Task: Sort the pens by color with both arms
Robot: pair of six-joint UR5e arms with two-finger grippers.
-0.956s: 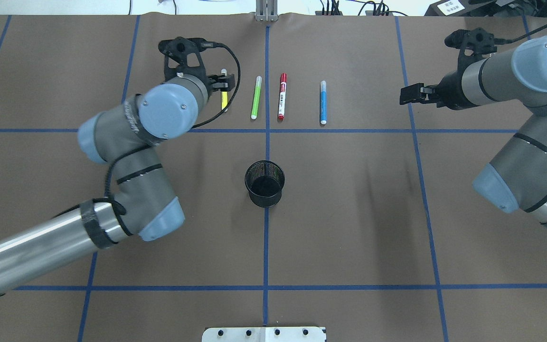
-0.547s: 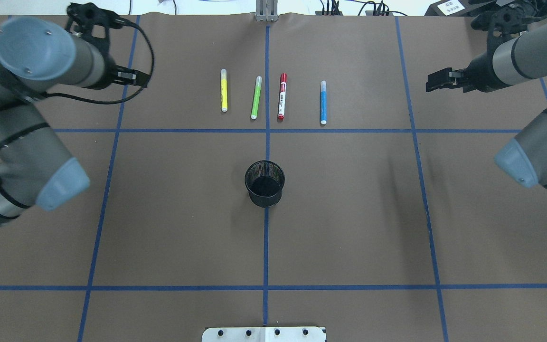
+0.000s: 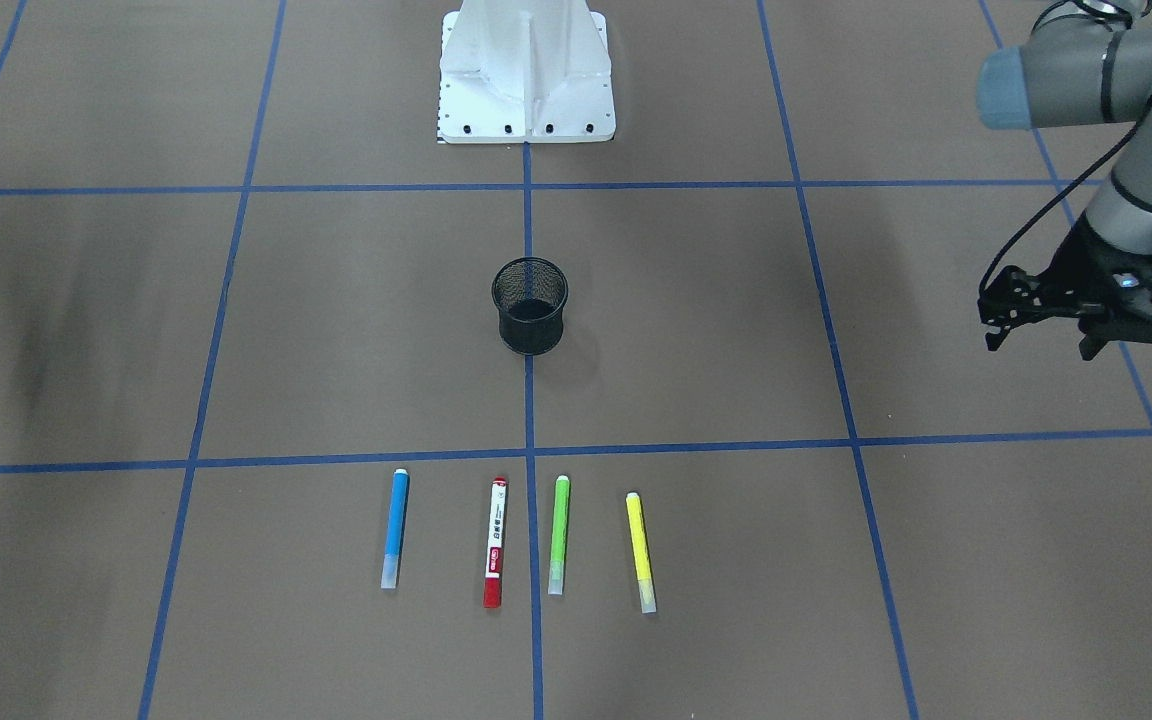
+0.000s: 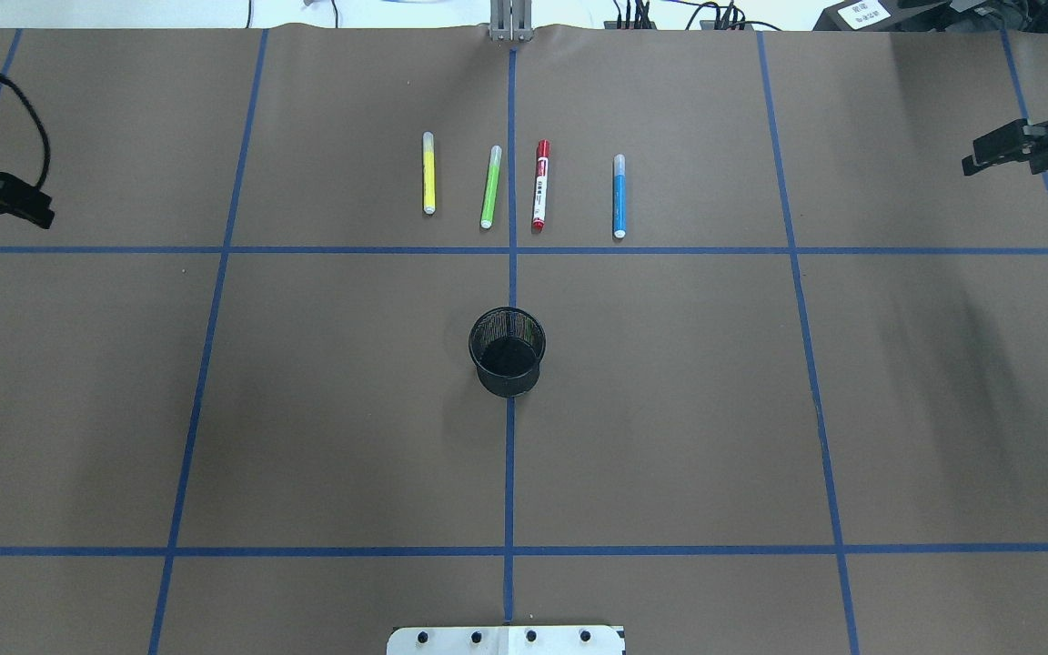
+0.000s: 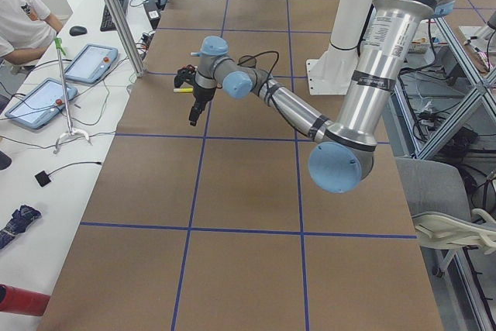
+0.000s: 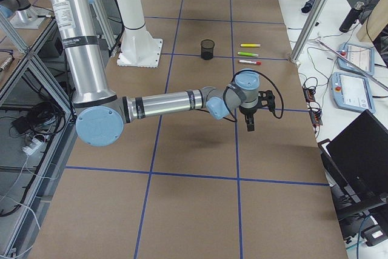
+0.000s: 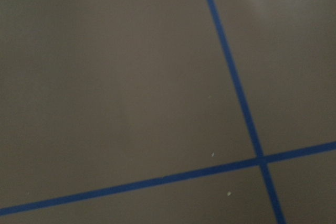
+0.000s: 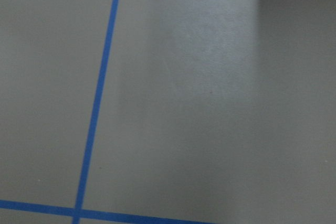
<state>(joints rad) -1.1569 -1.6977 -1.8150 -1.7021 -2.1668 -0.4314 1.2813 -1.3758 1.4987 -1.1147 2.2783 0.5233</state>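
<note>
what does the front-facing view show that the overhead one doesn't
Only front-facing: the left arm's grey links and the white base's upright column. Only overhead: cables beyond the table's far edge, and the right gripper in plain sight. Both: the yellow pen, green pen, red pen and blue pen in a row, the black mesh cup, the left gripper.

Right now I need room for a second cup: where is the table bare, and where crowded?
Bare: the squares either side of the mesh cup, and the strip between it and the white base plate. Also bare outward of the yellow pen and the blue pen. Crowded: among the pens, the green pen and red pen closest together.
</note>
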